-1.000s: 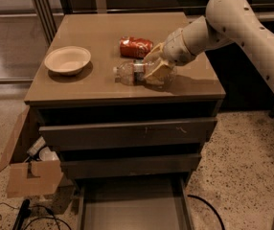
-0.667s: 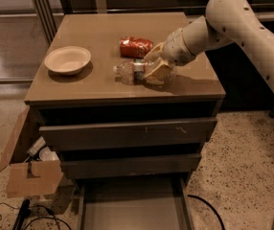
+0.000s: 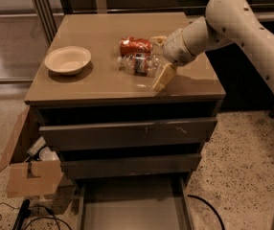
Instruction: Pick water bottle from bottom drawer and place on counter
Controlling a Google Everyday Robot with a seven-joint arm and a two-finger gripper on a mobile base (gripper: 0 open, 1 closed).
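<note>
The water bottle point(image 3: 139, 64) lies on its side on the counter point(image 3: 103, 83), just in front of a red soda can point(image 3: 135, 46). My gripper point(image 3: 161, 60) is at the bottle's right end, low over the counter. Its fingers are spread: one fingertip point(image 3: 163, 78) is in front of the bottle and the other is behind it near the can. The bottle rests on the counter between them, not squeezed. The bottom drawer point(image 3: 132, 207) is pulled out below and its visible floor is bare.
A beige bowl point(image 3: 68, 59) sits on the counter's left side. The two upper drawers point(image 3: 127, 134) are shut. An open cardboard box point(image 3: 28, 172) stands on the floor left of the cabinet, with dark cables point(image 3: 17, 217) beside it.
The gripper's fingers have spread apart around the bottle, which now lies on the counter. The arm has barely moved.
</note>
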